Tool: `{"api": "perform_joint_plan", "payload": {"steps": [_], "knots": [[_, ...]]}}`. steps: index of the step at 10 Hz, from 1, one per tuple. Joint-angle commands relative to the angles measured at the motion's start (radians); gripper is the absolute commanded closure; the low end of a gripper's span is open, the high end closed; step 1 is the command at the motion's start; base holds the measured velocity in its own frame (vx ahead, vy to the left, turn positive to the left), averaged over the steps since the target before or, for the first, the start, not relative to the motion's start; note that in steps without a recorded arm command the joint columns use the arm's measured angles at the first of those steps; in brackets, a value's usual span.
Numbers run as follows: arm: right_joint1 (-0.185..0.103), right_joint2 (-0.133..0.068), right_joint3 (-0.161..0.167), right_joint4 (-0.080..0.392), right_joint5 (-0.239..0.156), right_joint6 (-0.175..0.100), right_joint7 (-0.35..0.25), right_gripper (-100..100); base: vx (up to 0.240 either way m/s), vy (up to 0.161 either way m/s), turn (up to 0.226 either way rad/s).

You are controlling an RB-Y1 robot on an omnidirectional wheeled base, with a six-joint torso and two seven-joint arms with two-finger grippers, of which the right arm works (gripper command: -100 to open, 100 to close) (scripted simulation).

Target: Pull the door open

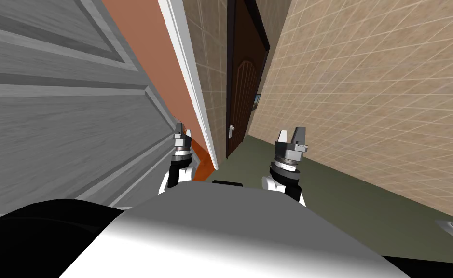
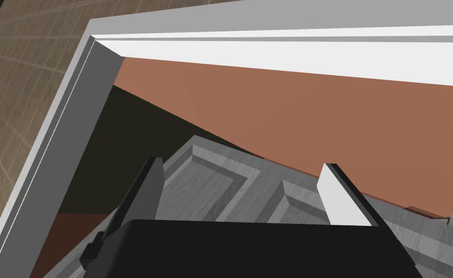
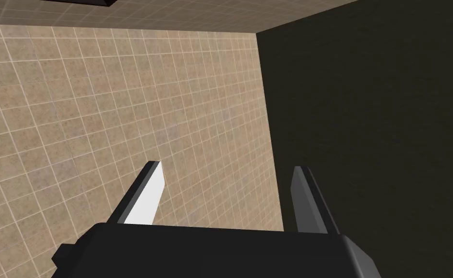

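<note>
- In the head view you see the grey panelled door (image 1: 66, 111) along your left side, slanting in toward the white door frame (image 1: 191, 82), with a terracotta surface (image 1: 148, 62) between them. The left gripper (image 1: 182, 136) is raised just beside the door's near edge. The right gripper (image 1: 292, 136) is raised well apart from it, over the olive floor (image 1: 346, 193).
- In the left wrist view you see its fingers (image 2: 338, 202) about a third of the frame apart, holding nothing. The door's grey panels lie beyond them.
- In the right wrist view you see its fingers (image 3: 148, 198) equally wide apart and empty.
</note>
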Motion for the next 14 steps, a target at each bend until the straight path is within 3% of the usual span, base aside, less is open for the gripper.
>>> {"api": "perform_joint_plan", "payload": {"steps": [1,5,12,14], "knots": [[-0.016,-0.016,0.001,0.038,0.018,0.005,0.024,-100,0.069,-0.03,0.172],[-0.046,-0.041,0.002,0.109,0.05,0.015,0.069,-100,0.096,-0.066,0.132],[-0.127,-0.103,0.007,0.296,0.137,0.041,0.19,-100,0.085,-0.086,0.158],[-0.14,-0.113,0.008,0.33,0.151,0.045,0.21,-100,0.054,-0.059,0.093]]}}
